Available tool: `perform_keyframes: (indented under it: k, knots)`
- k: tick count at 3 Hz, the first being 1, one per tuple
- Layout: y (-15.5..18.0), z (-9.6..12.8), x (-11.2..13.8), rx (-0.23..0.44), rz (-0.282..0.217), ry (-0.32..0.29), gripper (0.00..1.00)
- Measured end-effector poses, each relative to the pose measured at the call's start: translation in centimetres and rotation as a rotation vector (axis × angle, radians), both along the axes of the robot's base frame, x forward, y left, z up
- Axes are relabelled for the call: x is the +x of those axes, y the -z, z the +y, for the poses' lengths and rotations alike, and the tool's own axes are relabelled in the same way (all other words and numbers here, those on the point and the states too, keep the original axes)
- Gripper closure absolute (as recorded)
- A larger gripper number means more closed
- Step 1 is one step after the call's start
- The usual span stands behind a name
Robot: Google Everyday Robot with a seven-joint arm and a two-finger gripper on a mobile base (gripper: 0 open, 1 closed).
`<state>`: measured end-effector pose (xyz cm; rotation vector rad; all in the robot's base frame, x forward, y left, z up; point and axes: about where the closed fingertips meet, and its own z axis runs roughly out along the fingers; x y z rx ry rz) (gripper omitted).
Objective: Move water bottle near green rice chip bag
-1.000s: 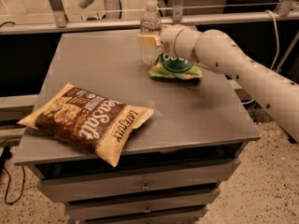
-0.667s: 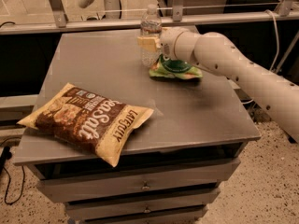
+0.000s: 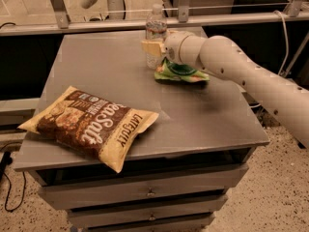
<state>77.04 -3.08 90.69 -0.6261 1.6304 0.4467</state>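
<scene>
The water bottle (image 3: pixel 155 29) is a small clear bottle with a white cap, upright at the far middle of the grey table (image 3: pixel 145 95). My gripper (image 3: pixel 153 47) comes in from the right on a white arm and sits around the bottle's lower body. The green rice chip bag (image 3: pixel 181 71) lies flat on the table just right of the bottle, partly hidden under my wrist. Bottle and bag are close together, a few centimetres apart.
A large brown-and-yellow "Sea Salt" chip bag (image 3: pixel 91 122) lies at the front left of the table. A metal rail (image 3: pixel 120 21) runs behind the table's far edge. Drawers (image 3: pixel 149 192) sit below the tabletop.
</scene>
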Motion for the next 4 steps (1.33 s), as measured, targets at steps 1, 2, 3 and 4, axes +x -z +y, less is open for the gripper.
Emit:
perform_keyframes:
  k: [1, 2, 3, 4]
  knots:
    - [0.0, 0.0, -0.1, -0.003, 0.004, -0.001, 0.00]
    - [-1.2, -0.3, -0.7, -0.019, -0.007, -0.011, 0.00]
    - [-3.7, -2.1, -2.3, -0.049, -0.019, -0.024, 0.00]
    - [-7.7, -6.1, -5.8, -0.073, -0.035, -0.042, 0.00]
